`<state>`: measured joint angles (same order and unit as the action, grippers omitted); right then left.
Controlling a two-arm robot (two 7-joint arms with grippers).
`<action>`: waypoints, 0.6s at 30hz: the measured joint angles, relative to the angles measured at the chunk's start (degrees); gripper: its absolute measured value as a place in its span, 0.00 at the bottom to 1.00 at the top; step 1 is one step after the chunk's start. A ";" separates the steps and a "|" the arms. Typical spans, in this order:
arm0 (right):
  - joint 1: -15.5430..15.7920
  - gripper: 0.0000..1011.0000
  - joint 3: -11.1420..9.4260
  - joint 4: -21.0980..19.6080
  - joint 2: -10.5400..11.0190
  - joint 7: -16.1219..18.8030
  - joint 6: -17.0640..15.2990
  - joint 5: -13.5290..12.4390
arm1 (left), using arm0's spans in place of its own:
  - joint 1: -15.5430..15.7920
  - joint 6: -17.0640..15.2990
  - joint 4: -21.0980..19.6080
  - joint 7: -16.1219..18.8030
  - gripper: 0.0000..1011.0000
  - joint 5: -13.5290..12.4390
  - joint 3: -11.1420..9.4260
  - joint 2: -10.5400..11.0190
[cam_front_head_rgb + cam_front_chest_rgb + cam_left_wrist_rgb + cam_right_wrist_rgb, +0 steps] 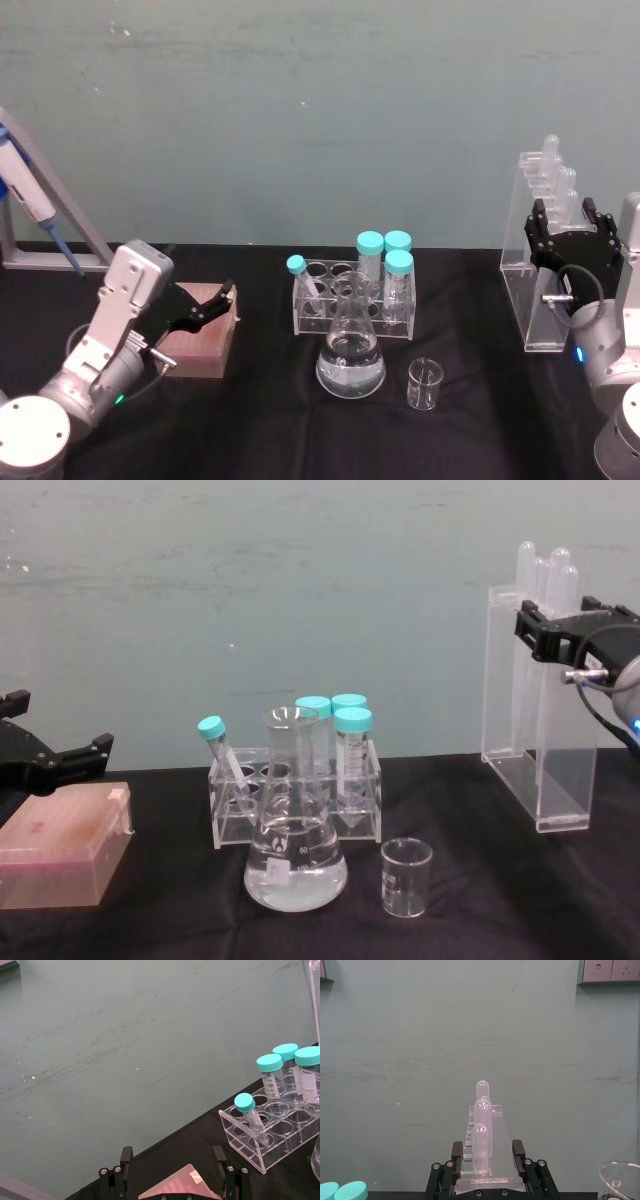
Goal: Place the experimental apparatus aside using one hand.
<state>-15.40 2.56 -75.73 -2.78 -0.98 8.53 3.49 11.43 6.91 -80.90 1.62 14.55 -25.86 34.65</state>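
**Head view**
- Pipette stand (528,300): tall clear acrylic, upright at the right side of the black table (260,430), well apart from the other glassware.
- Right gripper (570,214): closed across the stand's upper part, one finger on each side.
- Conical flask (351,352): holds clear liquid, at table centre, just in front of the tube rack (318,312).
- Beaker (424,385): empty, just right of the flask and not touching it.
- Left gripper (212,303): fingers spread, idle above the pink box (205,350).

**Left wrist view**
- The spread fingers sit on either side of the pink box's top without touching it. The rack of teal-capped tubes stands farther off.

**Right wrist view**
- The finger pads press both acrylic faces of the stand.
- Pipettes (481,1147): their bulbs rise in a row between the fingers.

**Chest view**
- The stand's base appears to rest on the cloth, and the grip sits high, close to the pipette bulbs.

**Handling note (judgement)**
- The stand is tall and narrow and is held near its top, so it is likely to swing or tip.
- Lift only enough to clear the cloth and keep it plumb, since the pipettes look loose.
- Move it outward, away from the flask and beaker.
- Seat the base flat before the fingers part, then draw the gripper straight back so it does not catch the bulbs
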 joint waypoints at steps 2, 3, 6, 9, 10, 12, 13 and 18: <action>0.00 0.59 -0.19 -0.01 0.17 0.02 0.10 0.03 | 0.00 0.00 0.00 0.00 0.99 0.00 0.00 0.00; 0.00 0.59 -0.26 -0.01 0.24 0.02 0.15 0.03 | 0.00 0.00 0.00 0.00 0.99 0.00 0.00 0.00; 0.00 0.59 -0.54 -0.06 0.45 0.06 0.28 0.04 | 0.00 0.00 0.00 0.00 0.99 0.00 0.00 0.00; 0.02 0.59 -0.87 -0.17 0.71 0.15 0.35 0.04 | 0.00 0.00 0.00 0.00 0.99 -0.01 0.00 0.00; 0.02 0.59 -0.95 -0.17 0.80 0.18 0.42 0.04 | 0.00 0.00 0.00 0.00 0.99 -0.01 0.00 -0.01; 0.03 0.59 -1.26 -0.21 1.07 0.30 0.61 0.02 | 0.00 0.00 0.00 0.00 0.99 0.00 0.00 0.00; 0.03 0.59 -1.36 -0.23 1.17 0.37 0.65 -0.01 | 0.00 0.00 0.00 0.00 0.99 0.00 0.00 0.00; 0.14 0.59 -2.12 -0.43 1.90 0.99 0.86 -0.41 | 0.00 0.00 0.00 0.00 0.99 0.00 0.00 0.00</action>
<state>-15.27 0.43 -76.16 -0.88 0.01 9.39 3.08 11.43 6.91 -80.90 1.62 14.55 -25.86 34.65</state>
